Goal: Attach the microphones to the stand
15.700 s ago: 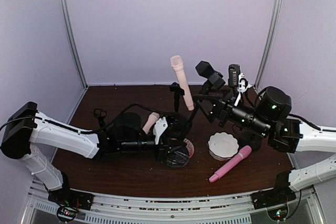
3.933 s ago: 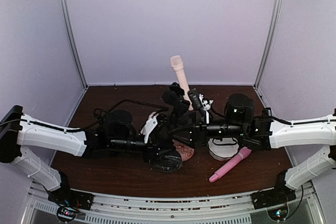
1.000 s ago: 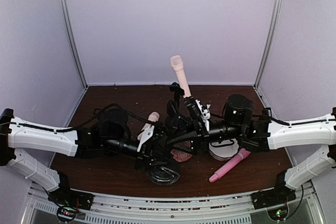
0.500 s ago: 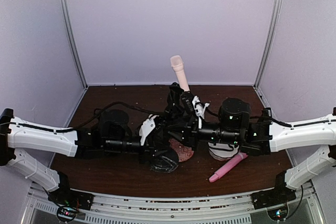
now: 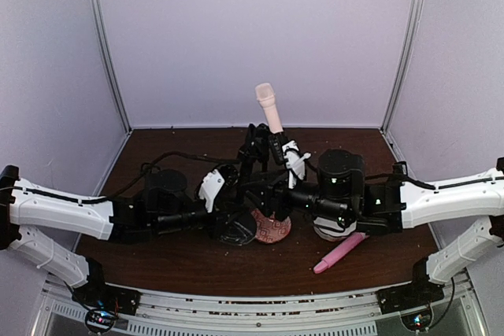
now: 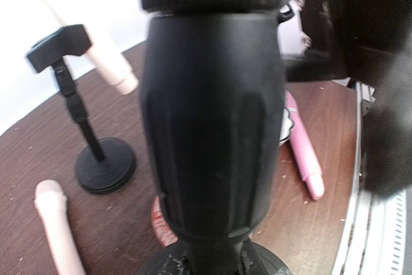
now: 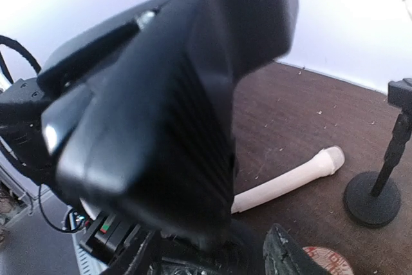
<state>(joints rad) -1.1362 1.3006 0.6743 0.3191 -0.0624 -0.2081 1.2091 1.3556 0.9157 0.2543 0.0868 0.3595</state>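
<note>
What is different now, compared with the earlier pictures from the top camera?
The right arm came down from beside the mounted peach microphone and swung left, meeting the left arm over the table. No grasp or release shows. The pink microphone and the mounted peach microphone stayed put.

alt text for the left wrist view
A big blurred black cylinder fills the centre, hiding much of the brown table. Left of it stands a small black microphone stand; a cream microphone lies near it, and a pink microphone lies to the right.
</note>
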